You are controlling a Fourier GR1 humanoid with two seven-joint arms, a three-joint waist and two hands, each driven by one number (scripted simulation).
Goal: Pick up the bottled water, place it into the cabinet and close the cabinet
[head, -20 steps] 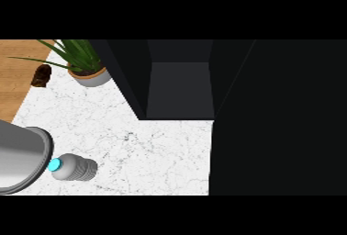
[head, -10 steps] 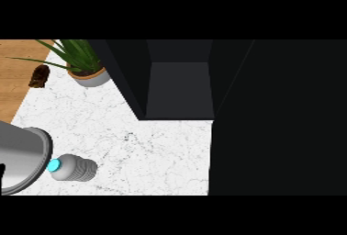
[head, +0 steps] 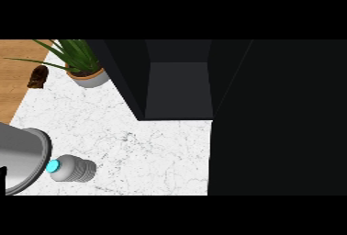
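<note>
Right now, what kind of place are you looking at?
Probably a kitchen counter. There is a white marble top, an open dark cabinet standing on it, and a potted plant at the back beside a strip of wood. A bottle lies near the front left.

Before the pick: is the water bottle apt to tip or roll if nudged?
The bottled water seems to stand upright on the marble counter, cap toward the camera, so a nudge may tip it. Its round ribbed body would probably roll once down, and it looks rigid. What seems to be the tip of a hand is just visible at the left edge.

A white marble counter (head: 136, 147) meets wood flooring (head: 17, 64), with a potted plant (head: 81, 64).
</note>
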